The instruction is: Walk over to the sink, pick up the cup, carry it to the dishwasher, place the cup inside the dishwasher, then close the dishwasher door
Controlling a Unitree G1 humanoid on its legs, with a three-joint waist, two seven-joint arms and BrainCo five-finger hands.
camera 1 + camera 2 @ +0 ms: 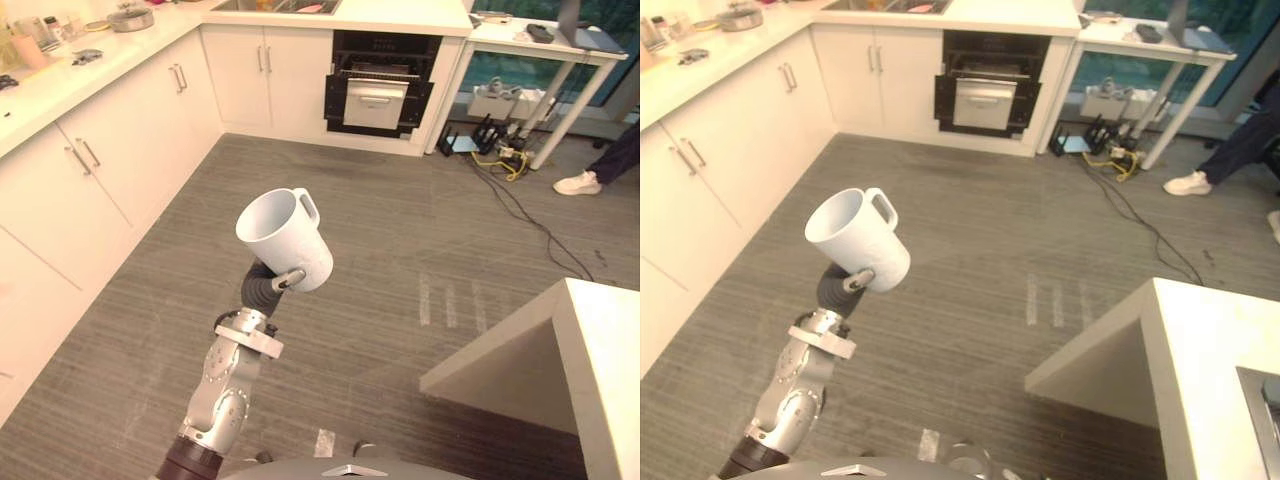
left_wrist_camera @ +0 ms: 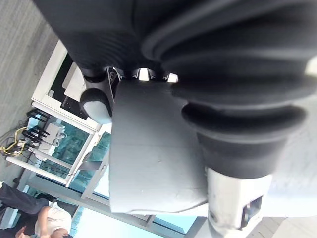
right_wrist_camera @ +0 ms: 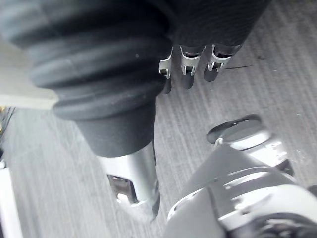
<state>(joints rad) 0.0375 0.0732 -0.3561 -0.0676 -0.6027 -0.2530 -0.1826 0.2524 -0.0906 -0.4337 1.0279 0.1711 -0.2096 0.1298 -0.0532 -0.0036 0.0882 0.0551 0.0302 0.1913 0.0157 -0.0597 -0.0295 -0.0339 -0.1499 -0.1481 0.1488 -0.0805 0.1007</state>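
My left hand (image 1: 268, 283) is curled round the cup (image 1: 283, 238), holding it up over the floor (image 1: 420, 240), well short of the dishwasher (image 1: 378, 85). The cup is tilted, its mouth towards the left table (image 1: 70, 80) and its handle on the far side from my fingers. In the left wrist view its wall lies against my palm with the thumb round one side, so the hold looks firm to me. My right hand (image 3: 187, 74) hangs low over the floor, fingers loose and empty.

I judge the step in hand to be the carry. To do it well I should keep the grip closed, level the cup as I walk, and head straight at the dishwasher, which stands open under the right end of the far table (image 1: 400, 15) (a pale front shows in its dark mouth; rack or drawer, I cannot tell).

The floor is grey and wood-grained, with pale tape marks (image 1: 436, 300) ahead. The sink (image 1: 270, 5) sits in the far table. The corner of the near table (image 1: 605, 360) juts in on my right, so I should pass left of it. Cables (image 1: 510, 160) trail from under the side table (image 1: 500, 35), near a person's shoe (image 1: 577, 183).
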